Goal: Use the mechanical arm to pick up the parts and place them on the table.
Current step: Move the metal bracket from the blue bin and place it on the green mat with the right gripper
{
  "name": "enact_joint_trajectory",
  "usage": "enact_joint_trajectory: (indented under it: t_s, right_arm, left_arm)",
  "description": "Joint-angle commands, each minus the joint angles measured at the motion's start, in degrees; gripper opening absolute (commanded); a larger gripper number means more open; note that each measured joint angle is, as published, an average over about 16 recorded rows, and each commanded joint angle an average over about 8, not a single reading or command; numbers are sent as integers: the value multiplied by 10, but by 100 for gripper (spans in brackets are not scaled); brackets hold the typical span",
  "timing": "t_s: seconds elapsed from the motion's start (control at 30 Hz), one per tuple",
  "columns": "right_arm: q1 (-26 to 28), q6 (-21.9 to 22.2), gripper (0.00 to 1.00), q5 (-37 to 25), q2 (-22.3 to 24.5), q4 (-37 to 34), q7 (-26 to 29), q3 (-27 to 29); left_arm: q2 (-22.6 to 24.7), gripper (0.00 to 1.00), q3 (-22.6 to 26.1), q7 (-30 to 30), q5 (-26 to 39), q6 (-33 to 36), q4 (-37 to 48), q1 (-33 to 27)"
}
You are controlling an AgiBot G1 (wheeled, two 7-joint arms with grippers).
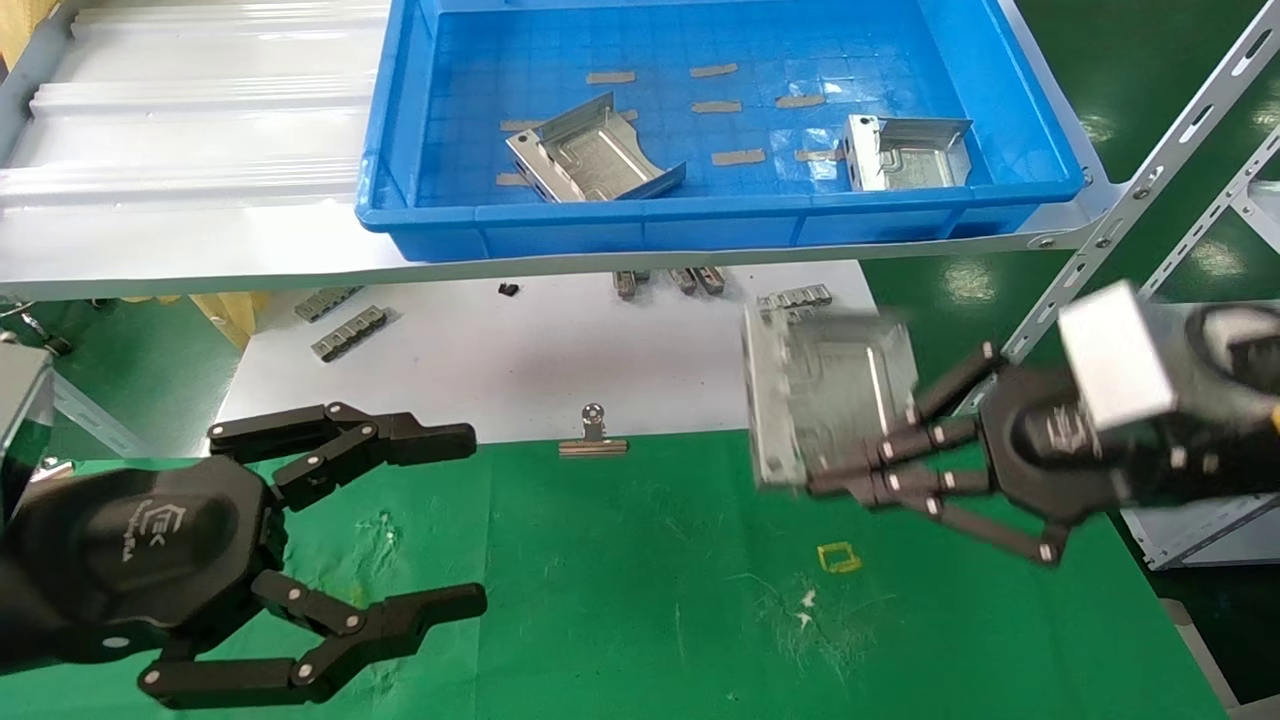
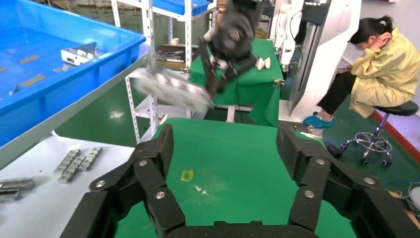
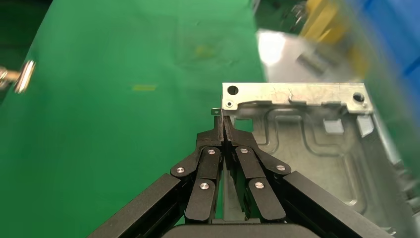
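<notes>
Left gripper idles spread over the table; right gripper pinches one part above it, two parts remain in the blue bin

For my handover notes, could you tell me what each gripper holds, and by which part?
The right gripper pinches a metal part by one bent-up side wall. The left gripper holds nothing.
</notes>
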Motion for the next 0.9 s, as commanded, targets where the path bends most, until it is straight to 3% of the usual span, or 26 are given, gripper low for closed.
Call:
enact_joint_trajectory:
  t_s: [0.03, 0.23, 0.5, 0.9]
  right_arm:
    - [-12, 1, 0, 9, 14, 3, -15, -18]
    - [-46, 4, 0, -18, 5, -49, -109, -68]
    - [-78, 10, 0, -58, -45, -143, -217, -119]
    - [-119, 64, 0, -38, -138, -319, -310, -112]
  left_arm:
    - [0, 100, 0, 0, 0, 0, 0, 0]
    - [0, 100, 0, 0, 0, 0, 0, 0]
    - [0, 100, 0, 0, 0, 0, 0, 0]
    - [0, 100, 0, 0, 0, 0, 0, 0]
